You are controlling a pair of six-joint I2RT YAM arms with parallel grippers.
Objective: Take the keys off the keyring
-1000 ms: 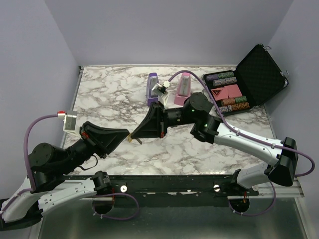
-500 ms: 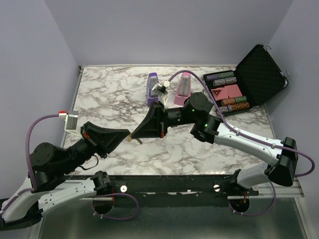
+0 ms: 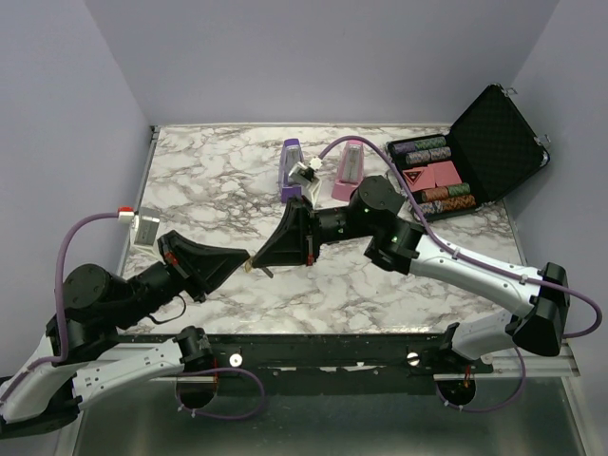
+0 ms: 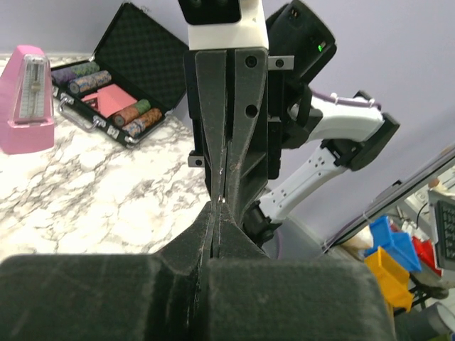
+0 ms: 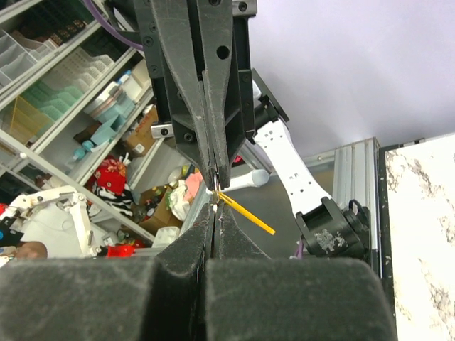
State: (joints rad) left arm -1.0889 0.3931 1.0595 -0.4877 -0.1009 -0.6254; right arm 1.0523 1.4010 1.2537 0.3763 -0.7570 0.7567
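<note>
Walls (image 3: 313,57): plain pale lavender, closing in my tabletop (image 3: 209,180) at its far edge and both side edges.
Tabletop: white marble pattern with grey veining, evenly lit.
Near edge: a black rail (image 3: 323,347) runs along it, with a grey metal surface (image 3: 380,418) below.
Shelving (image 5: 50,85): past my right wrist, open racks crowded with clear bins and boxes.
Frame post (image 5: 348,170): ribbed aluminium, at the tabletop's edge.
Storage bins: one blue (image 4: 387,238), one yellow (image 4: 387,266), off the tabletop.
Light: soft, shadows faint.

White-and-black arm links (image 3: 475,271), black wedge-shaped fingers (image 4: 240,85) with round screws, purple cables (image 3: 64,261), green indicator light (image 4: 320,47)
</note>
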